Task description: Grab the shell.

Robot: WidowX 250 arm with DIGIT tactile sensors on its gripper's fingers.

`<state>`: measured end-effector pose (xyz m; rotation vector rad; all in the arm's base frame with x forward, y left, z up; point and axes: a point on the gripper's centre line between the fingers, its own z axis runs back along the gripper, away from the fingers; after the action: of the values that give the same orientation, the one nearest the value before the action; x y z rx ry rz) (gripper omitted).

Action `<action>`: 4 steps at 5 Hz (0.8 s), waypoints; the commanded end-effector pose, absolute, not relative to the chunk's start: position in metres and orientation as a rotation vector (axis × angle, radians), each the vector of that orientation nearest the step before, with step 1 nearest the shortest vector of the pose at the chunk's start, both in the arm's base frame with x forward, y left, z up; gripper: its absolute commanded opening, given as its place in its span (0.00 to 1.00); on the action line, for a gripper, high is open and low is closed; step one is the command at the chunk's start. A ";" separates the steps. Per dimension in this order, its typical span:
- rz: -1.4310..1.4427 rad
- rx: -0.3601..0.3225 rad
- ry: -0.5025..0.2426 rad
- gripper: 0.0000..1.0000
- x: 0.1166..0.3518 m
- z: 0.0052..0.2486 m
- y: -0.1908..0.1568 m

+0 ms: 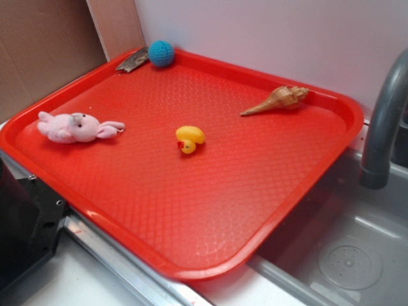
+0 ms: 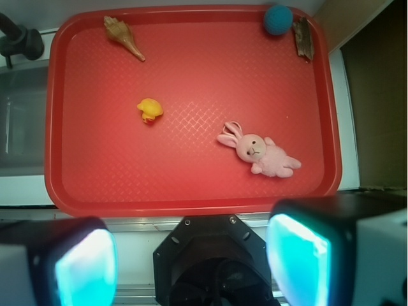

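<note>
Clearly no grasp yet: jaws spread apart and empty, high over tray [image 2: 64, 191]; shell [image 2: 123, 36] lying flat near tray's eleven o'clock corner, well apart from duck [image 2: 150, 109].

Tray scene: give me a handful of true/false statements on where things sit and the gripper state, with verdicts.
1. The shell lies on the red tray near an edge. True.
2. The gripper is shut on the shell. False: it is open, fingers spread, back from the tray and holding nothing.
3. The yellow duck touches the shell. False: bare tray lies between them.
4. The blue ball sits in a tray corner beside the bark-like piece. True.
5. The pink bunny lies on its back on the tray. True.
6. The shell stands upright. False: it lies flat.
</note>
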<state>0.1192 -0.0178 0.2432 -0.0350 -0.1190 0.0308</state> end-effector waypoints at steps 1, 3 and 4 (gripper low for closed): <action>0.031 -0.035 -0.119 1.00 0.119 0.243 -0.018; -0.086 0.091 -0.116 1.00 0.221 0.153 -0.015; -0.146 0.097 -0.218 1.00 0.273 0.129 -0.036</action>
<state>0.2673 -0.0330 0.1072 0.0957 -0.1710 -0.1465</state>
